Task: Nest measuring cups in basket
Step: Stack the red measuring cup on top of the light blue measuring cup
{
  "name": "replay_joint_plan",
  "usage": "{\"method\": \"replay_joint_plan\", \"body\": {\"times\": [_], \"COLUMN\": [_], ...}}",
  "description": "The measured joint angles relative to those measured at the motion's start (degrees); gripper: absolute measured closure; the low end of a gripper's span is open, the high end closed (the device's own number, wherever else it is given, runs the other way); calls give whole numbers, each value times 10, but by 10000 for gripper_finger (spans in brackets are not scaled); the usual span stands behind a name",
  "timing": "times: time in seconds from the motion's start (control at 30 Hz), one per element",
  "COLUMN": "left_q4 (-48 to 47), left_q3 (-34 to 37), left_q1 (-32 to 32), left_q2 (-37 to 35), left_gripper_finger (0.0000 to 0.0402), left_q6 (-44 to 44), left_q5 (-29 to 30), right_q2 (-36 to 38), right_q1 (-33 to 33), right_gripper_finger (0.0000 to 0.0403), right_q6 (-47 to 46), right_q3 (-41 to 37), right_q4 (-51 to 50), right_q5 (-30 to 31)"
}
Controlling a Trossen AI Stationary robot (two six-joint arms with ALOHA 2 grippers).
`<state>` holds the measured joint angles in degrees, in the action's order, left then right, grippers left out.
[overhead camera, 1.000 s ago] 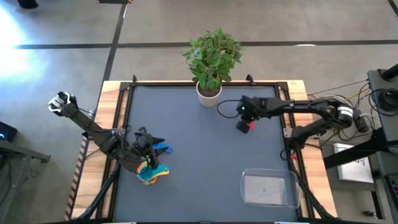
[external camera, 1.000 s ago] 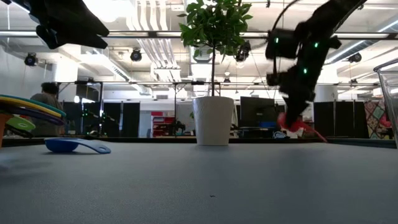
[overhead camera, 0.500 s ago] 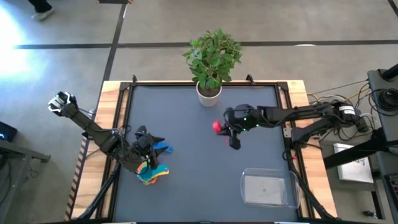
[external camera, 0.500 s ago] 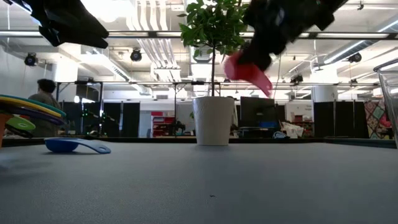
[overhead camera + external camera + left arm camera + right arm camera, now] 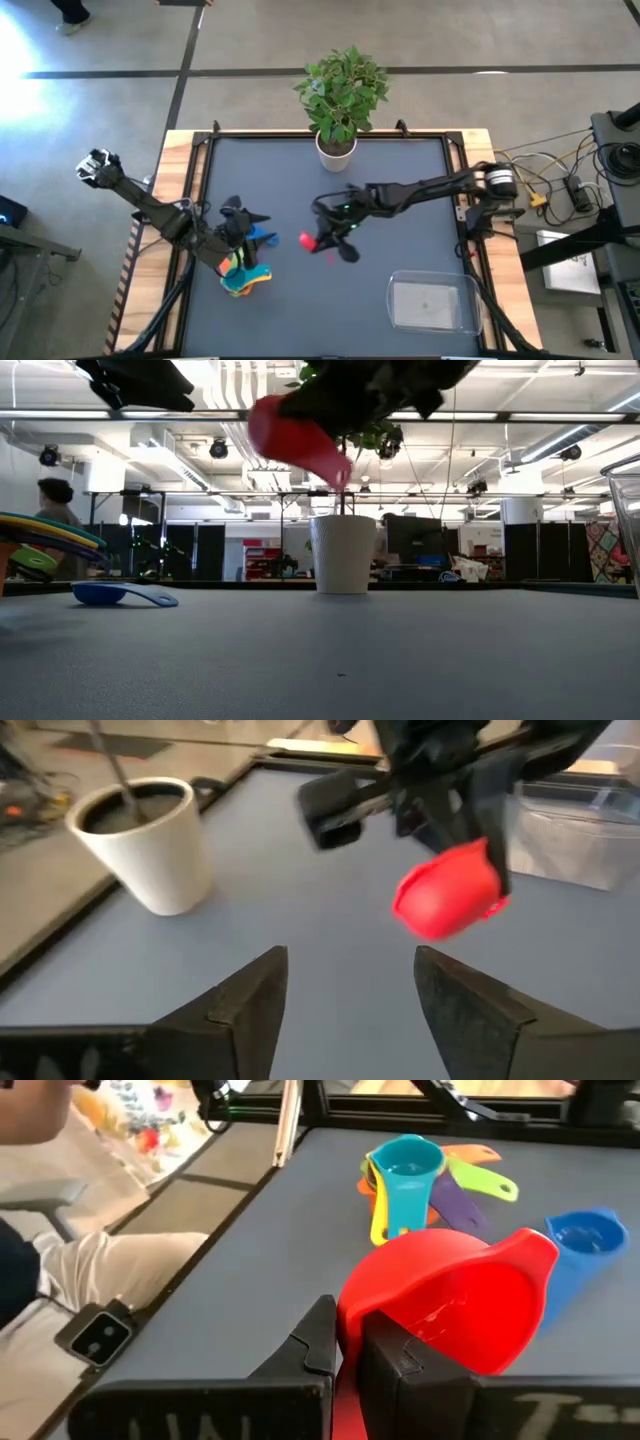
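My right gripper (image 5: 322, 241) is shut on a red measuring cup (image 5: 306, 240) in mid-air over the table's middle. It shows in the low view as the red measuring cup (image 5: 296, 436), well above the table. A stack of nested measuring cups (image 5: 243, 276), teal one innermost (image 5: 405, 1178), rests on the table at the near left. A lone blue cup (image 5: 266, 238) lies beside it. My left gripper (image 5: 345, 1005) hovers open just above the stack, pointing at the red cup (image 5: 447, 896). The clear basket (image 5: 432, 303) sits at the near right. My right gripper pinches the red cup's handle (image 5: 346, 1398) between its two fingers (image 5: 322, 1342). The fingers reach in from the table's right, slanting a little downward. The bowl (image 5: 450, 1308) sticks out beyond the fingertips, tilted, lifted clear of the table.
A white plant pot (image 5: 336, 150) with a leafy plant stands at the far edge's middle. Wooden rails (image 5: 180, 150) frame the dark table top. A person sits beyond the table's near side.
My right gripper has swept from the far right near the pot toward the table's left and near side, rising and turning its wrist. It carries the red cup toward the stack and my left gripper. The red cup has climbed higher above the table.
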<state>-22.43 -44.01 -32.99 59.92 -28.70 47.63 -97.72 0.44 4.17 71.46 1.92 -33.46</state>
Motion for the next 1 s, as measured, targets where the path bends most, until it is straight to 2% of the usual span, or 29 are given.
{"method": "replay_joint_plan", "body": {"times": [0.2, 0.33, 0.43, 0.6, 1.0], "left_q4": [0, 5, 14, 32, 55], "left_q3": [-2, -2, -2, -2, -1], "left_q1": [0, 1, 1, 2, 21], "left_q2": [13, 27, 31, 40, 48], "left_gripper_finger": [171, 169, 168, 177, 209], "left_q6": [12, 25, 33, 49, 87], "left_q5": [-45, -64, -88, -131, -174], "right_q2": [-80, -117, -136, -154, -153], "right_q1": [2, 2, 2, 2, 2], "right_gripper_finger": [394, 394, 394, 394, 394], "right_q6": [29, 29, 25, 24, 18], "right_q3": [82, 127, 149, 167, 170], "right_q4": [-12, -17, -20, -22, -21], "right_q5": [-52, -89, -92, -117, -122]}}
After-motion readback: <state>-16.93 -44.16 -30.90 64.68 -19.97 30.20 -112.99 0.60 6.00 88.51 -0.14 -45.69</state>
